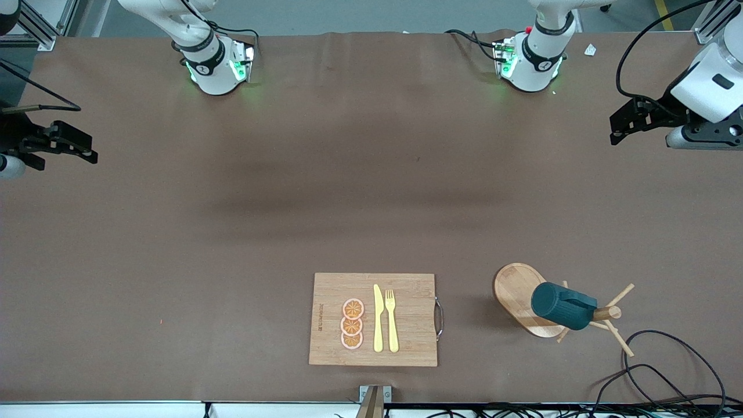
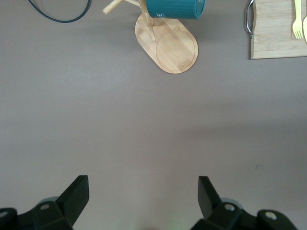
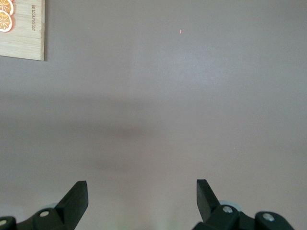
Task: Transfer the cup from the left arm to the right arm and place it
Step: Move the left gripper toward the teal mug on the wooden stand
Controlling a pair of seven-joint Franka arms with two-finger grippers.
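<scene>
The cup (image 1: 563, 306) hangs tilted on a peg of a wooden mug tree (image 1: 603, 314), near the front camera toward the left arm's end of the table (image 1: 232, 232). Its closed bottom points toward the right arm's end, over the tree's oval wooden base (image 1: 516, 296). In the left wrist view the cup (image 2: 175, 8) shows ribbed teal sides above the base (image 2: 170, 45); pale marks at its edge may be lettering, but they cannot be read.

Beside the tree, toward the right arm's end, lies a bamboo cutting board (image 1: 406, 342) with a metal handle (image 1: 439, 318) on the edge facing the tree. On the board rest a yellow knife (image 1: 378, 319) and a yellow fork (image 1: 392, 319) side by side, and next to them three orange slices (image 1: 352, 324) in a row. Small dark print runs along the board's edge by the slices; the right wrist view catches it too, beside the slices (image 3: 5, 13), but the letters are too small to make out.

A black cable (image 1: 667, 371) loops on the table near the tree.

The left gripper (image 1: 624, 125) hovers over the table at the left arm's end, fingers wide apart and holding nothing. The right gripper (image 1: 75, 145) hovers over the table at the right arm's end, fingers likewise spread and holding nothing.
</scene>
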